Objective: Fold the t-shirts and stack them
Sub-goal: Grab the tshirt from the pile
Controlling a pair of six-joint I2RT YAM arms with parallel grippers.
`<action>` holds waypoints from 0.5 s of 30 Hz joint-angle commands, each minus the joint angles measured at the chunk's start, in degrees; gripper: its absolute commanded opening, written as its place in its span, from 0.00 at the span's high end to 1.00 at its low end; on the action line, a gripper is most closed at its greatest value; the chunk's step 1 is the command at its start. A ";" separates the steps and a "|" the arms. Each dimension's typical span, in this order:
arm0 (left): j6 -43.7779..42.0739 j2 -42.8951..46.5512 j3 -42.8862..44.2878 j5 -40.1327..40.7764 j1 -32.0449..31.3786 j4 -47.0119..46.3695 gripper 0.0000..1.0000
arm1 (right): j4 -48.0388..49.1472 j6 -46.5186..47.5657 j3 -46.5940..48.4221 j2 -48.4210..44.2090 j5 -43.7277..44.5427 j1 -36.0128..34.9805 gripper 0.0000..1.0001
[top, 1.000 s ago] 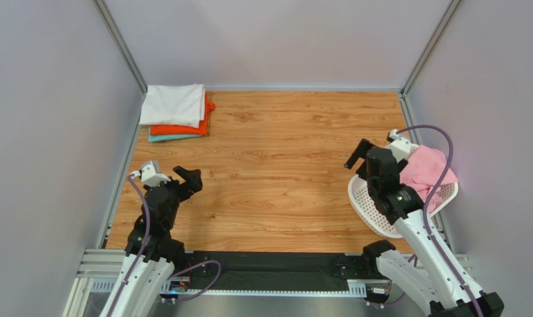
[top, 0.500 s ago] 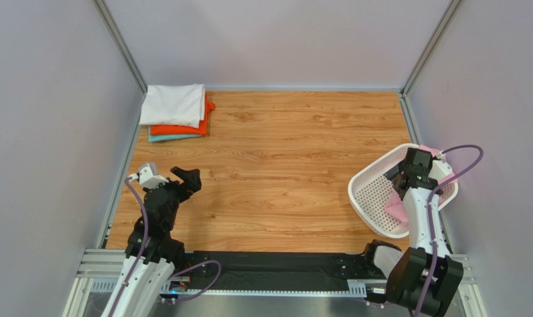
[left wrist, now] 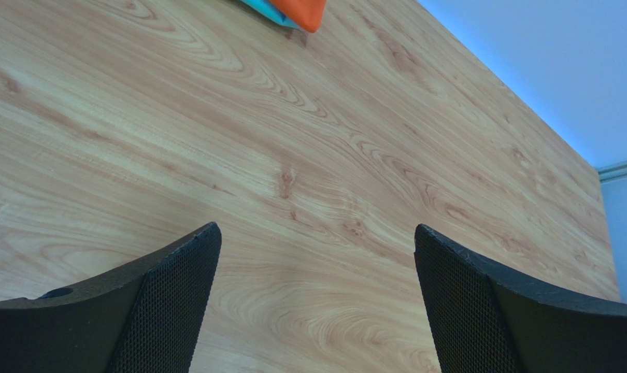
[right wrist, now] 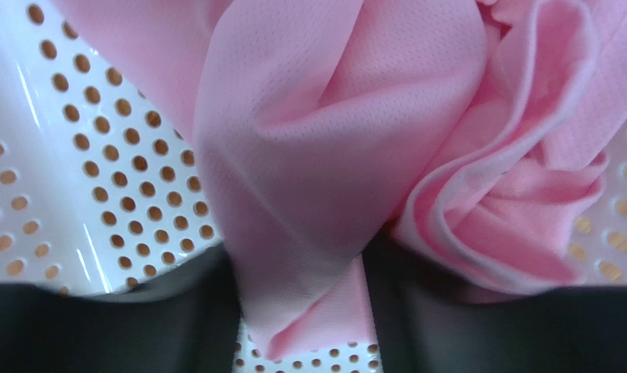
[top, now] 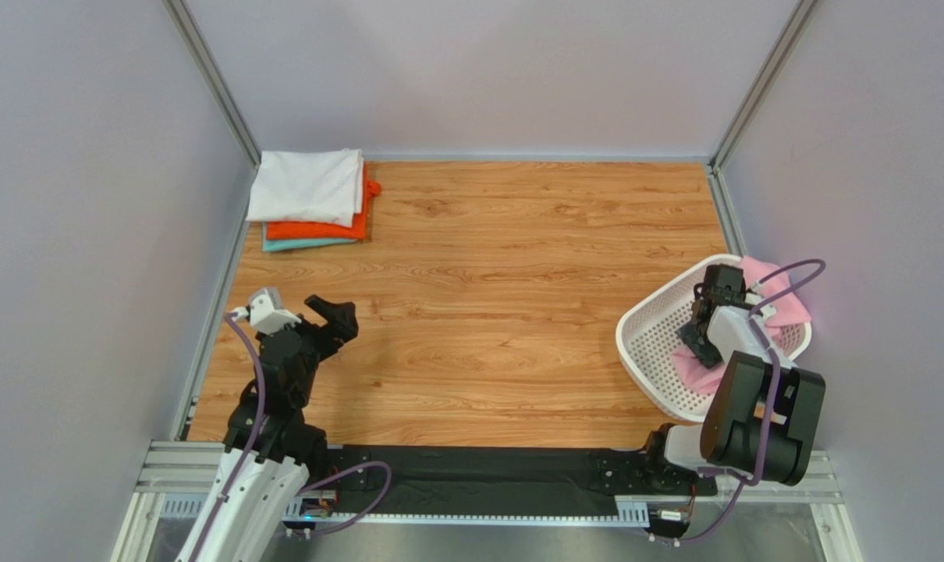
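A crumpled light pink t-shirt (right wrist: 324, 116) lies in the white perforated basket (right wrist: 99, 179) at the table's right edge (top: 643, 340). My right gripper (right wrist: 301, 287) reaches down into the basket (top: 697, 340), and its two dark fingers (right wrist: 137, 318) pinch a fold of the pink cloth between them. Three folded t-shirts are stacked at the far left corner: white (top: 309, 185) on top, orange-red (top: 365, 217) under it, teal (top: 295, 245) at the bottom. My left gripper (top: 336, 314) hovers open over bare wood (left wrist: 317, 241), holding nothing.
The wooden table (top: 500, 269) is walled by grey panels on the left, back and right. The basket tilts against the right wall. A corner of the orange-red shirt (left wrist: 301, 9) shows at the top of the left wrist view.
My right arm swung from beside the basket over and down into it, and its jaws closed on a fold of the pink t-shirt. The left arm stayed still.
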State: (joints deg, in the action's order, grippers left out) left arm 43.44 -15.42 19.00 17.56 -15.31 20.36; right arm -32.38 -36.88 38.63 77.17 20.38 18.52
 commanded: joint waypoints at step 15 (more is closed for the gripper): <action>2.18 -0.75 1.47 1.16 -0.07 0.64 0.00 | -2.86 6.56 15.13 -27.68 -18.85 -0.15 1.00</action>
State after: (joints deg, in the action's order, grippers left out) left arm 44.88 -15.73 19.00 18.02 -15.31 21.04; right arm -35.38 -33.01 47.13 52.36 9.98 18.55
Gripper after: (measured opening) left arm 0.995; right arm 0.021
